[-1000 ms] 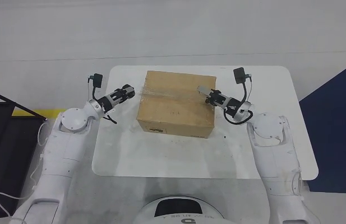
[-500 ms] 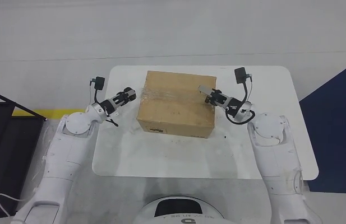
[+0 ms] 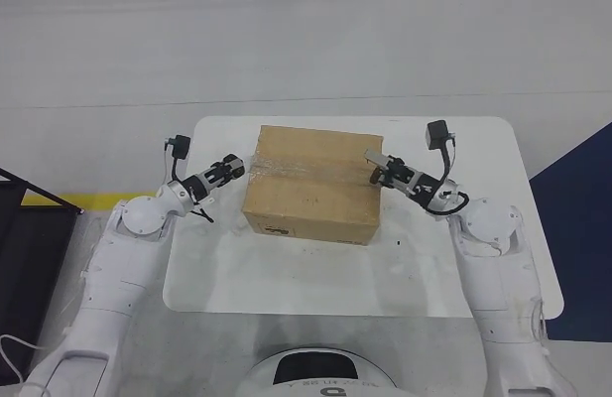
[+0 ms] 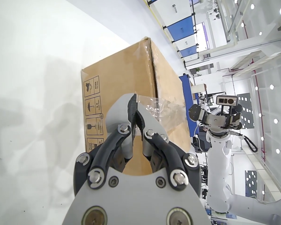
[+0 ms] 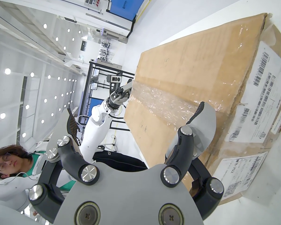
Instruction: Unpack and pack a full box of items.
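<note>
Closed cardboard box (image 3: 312,194) at the middle of the white surface (image 3: 286,283), long side running left to right, flaps down. Along the top seam, a strip of clear tape (image 3: 306,165), wrinkled and lifting at its left end. On that loose end, the left claw (image 3: 233,169), clenched on the film just beside the box's upper left edge. Placed there, most likely, to peel the strip back along the seam and free the flaps, the first step of unpacking. At the opposite end of the top, the right claw (image 3: 377,165), released and spread wide, one finger on or just above the tape near the right edge, the other raised clear of the box. Perhaps set there to steady the box against the pull, or to take the tape's other end. From above, plain where each claw stands against the box, yet not whether the left one holds anything. Settled from the left wrist: film caught between the two pads. Added from the right wrist: paper labels (image 5: 267,90) on the box's right end face, barely visible from above, and the crinkled run of tape leading away to the left claw. Contents hidden. Judged very early in the task, seal unbroken.
</note>
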`<action>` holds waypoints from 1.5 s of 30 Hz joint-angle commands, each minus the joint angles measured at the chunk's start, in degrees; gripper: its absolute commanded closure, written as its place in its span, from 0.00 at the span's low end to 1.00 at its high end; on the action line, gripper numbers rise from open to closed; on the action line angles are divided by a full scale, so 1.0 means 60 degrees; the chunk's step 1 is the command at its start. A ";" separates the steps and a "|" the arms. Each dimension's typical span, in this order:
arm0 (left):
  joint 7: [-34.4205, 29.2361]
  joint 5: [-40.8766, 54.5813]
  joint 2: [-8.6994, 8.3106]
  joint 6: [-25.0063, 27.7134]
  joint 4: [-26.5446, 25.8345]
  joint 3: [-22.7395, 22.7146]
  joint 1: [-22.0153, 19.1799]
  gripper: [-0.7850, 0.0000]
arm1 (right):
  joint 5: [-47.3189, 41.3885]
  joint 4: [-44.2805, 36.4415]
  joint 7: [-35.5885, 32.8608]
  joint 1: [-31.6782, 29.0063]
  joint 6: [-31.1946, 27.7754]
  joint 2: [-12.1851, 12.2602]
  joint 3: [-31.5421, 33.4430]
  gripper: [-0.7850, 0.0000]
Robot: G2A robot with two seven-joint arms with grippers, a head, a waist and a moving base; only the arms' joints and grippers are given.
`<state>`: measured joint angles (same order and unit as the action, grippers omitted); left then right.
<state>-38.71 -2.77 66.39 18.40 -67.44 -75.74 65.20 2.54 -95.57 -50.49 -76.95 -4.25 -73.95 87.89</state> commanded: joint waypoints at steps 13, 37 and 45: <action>0.0040 0.0098 0.0016 0.0014 0.0101 0.0199 -0.0059 1.00 | -0.0373 0.0432 -0.0342 0.0351 0.1141 0.0069 -0.0062 0.00; 0.0146 0.0107 -0.0018 0.0063 0.0014 0.0276 -0.0030 1.00 | -0.0256 0.1585 -0.0168 0.1714 0.2676 0.0114 -0.1722 0.00; 0.0180 0.0158 -0.0023 0.0058 -0.0018 0.0302 -0.0003 1.00 | -0.0432 0.2061 -0.0105 0.2254 0.2961 0.0043 -0.2427 0.00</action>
<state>-37.63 -1.82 66.26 18.75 -67.52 -73.94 65.17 0.13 -83.47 -51.23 -63.75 13.44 -73.64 73.74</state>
